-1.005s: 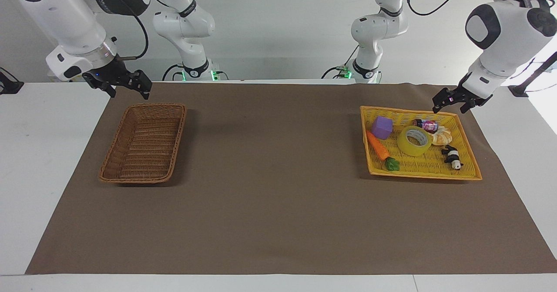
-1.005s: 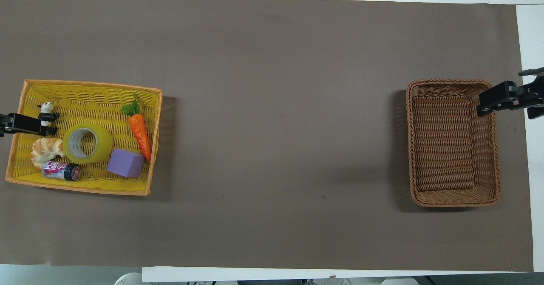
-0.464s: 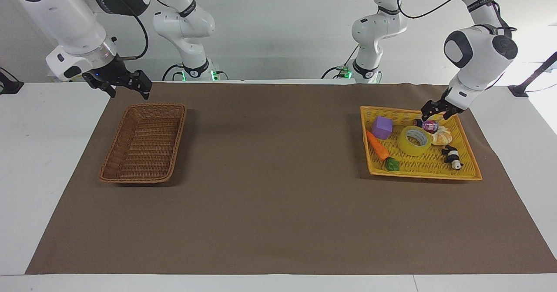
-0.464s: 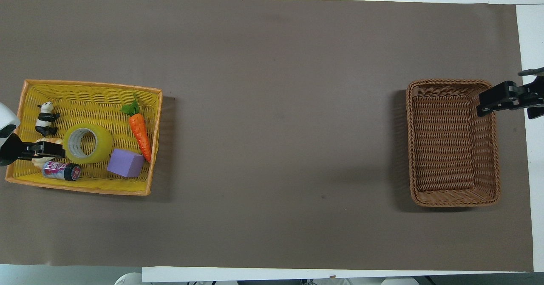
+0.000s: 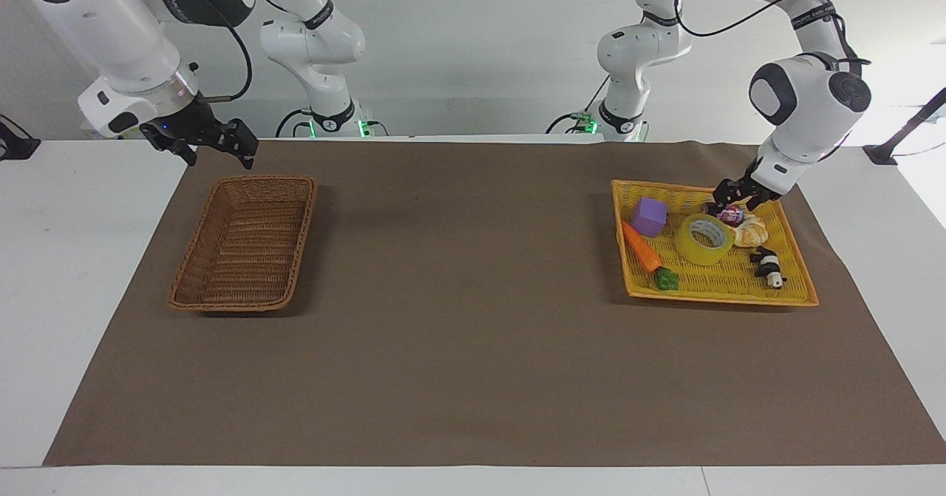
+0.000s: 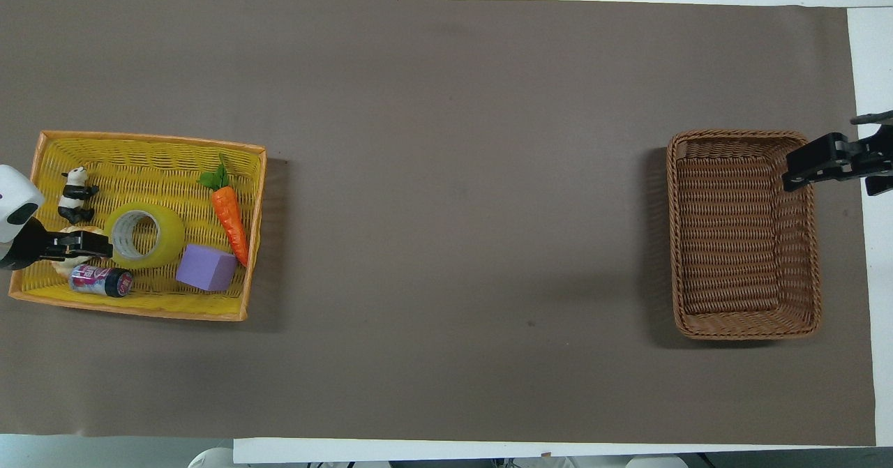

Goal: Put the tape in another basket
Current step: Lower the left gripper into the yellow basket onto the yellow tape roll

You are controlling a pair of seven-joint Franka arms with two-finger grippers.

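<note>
At the left arm's end of the surface (image 5: 473,378), a yellow tray (image 5: 802,289) holds the tape (image 5: 703,239), which lies flat with its core facing up. Around it in the tray are a purple block (image 5: 649,216), a carrot (image 5: 641,248), a panda figure (image 5: 768,265), a bread roll (image 5: 750,231) and a small can (image 5: 728,213). The left claw (image 5: 733,199) hovers above the tray over the can and roll, just beside the tape on the side toward the table's end; whether its fingers touch anything I cannot tell, nor whether they stand apart or together. In the overhead view the left claw (image 6: 94,245) reaches the tape's (image 6: 144,235) rim.

At the right arm's end sits the brown basket (image 5: 244,245), well apart from the tray, with nothing in it. The right claw (image 5: 218,150) hangs over the brown mat (image 5: 473,378) by the basket's corner nearest the robots, its fingers spread apart and holding nothing; that arm waits.
</note>
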